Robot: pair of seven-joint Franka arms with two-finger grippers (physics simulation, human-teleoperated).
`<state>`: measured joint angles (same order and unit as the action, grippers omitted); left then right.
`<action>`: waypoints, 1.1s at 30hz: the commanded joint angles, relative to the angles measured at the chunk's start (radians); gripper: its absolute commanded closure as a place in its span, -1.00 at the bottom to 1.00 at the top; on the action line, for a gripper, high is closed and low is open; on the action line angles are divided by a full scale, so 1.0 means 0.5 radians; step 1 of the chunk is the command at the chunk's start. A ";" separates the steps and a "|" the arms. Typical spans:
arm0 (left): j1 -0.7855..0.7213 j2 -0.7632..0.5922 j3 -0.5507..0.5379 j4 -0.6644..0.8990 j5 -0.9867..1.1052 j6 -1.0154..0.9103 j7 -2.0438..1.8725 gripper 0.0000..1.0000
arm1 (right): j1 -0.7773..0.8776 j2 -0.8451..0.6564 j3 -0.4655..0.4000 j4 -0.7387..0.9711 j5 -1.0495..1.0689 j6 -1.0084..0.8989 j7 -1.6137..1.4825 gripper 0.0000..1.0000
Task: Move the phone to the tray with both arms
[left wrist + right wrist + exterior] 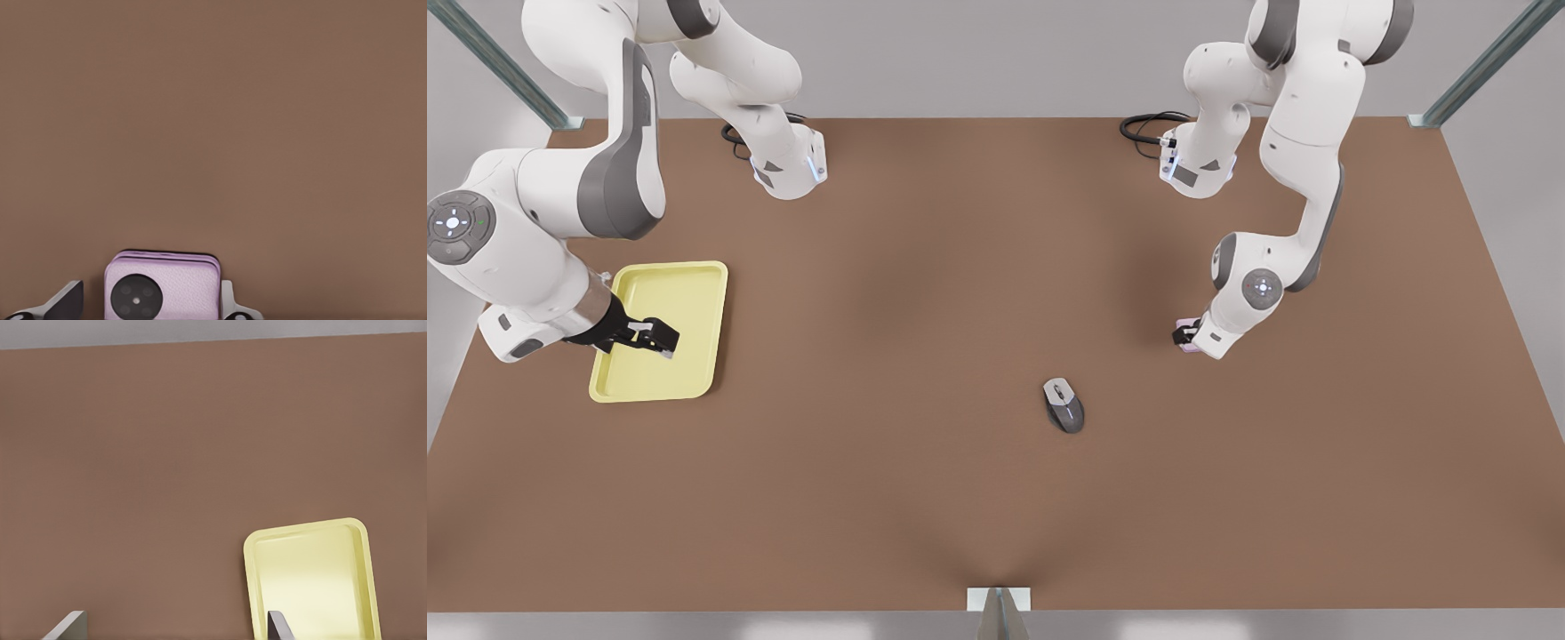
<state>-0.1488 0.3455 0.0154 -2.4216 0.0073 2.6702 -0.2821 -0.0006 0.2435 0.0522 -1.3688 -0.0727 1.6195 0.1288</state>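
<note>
Two spread fingers (225,300) of left gripper (1185,336) flanking phone (162,285) at table's (960,293) 3 o'clock: light, rigid, likely slick, best pinched across side edges; right gripper (660,340), open, empty, above tray (694,289) at 9 o'clock.

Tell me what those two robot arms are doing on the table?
The left gripper, at the front view's right, is down at the pink phone, which lies on the brown table. Its fingers sit open on either side, one touching an edge, the other apart. The right gripper hovers open over the yellow tray, holding nothing. A grey computer mouse lies untouched between them.
</note>
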 commanded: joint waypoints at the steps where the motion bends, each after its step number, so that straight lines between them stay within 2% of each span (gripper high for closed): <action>1: 0.000 0.002 0.000 0.002 0.004 0.001 -0.049 -1.00 | 0.001 -0.002 0.000 0.001 0.001 0.010 0.000 -1.00; 12: 0.000 0.018 -0.003 0.005 0.004 -0.008 -0.053 -0.99 | -0.002 -0.002 0.000 0.001 0.001 0.010 0.000 -1.00; 14: 0.000 0.015 -0.003 0.005 0.004 -0.011 -0.053 -0.51 | -0.002 -0.002 0.000 0.001 0.001 0.010 0.000 -1.00; 15: 0.000 0.015 -0.003 0.005 0.004 -0.014 -0.053 -0.48 | -0.002 -0.002 0.000 0.001 0.001 0.010 0.000 -1.00; 25: 0.000 -0.035 -0.003 0.020 0.016 -0.110 -0.037 -0.52 | -0.002 0.001 -0.003 0.001 0.001 0.010 -0.003 -1.00; 33: -0.037 -0.031 -0.043 0.238 0.010 -0.312 -0.144 -0.52 | -0.002 0.001 -0.003 -0.002 -0.002 0.010 -0.003 -1.00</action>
<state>-0.1645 0.3302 -0.0032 -2.3103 0.0175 2.5694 -0.3197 -0.0017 0.2446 0.0507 -1.3696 -0.0733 1.6248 0.1284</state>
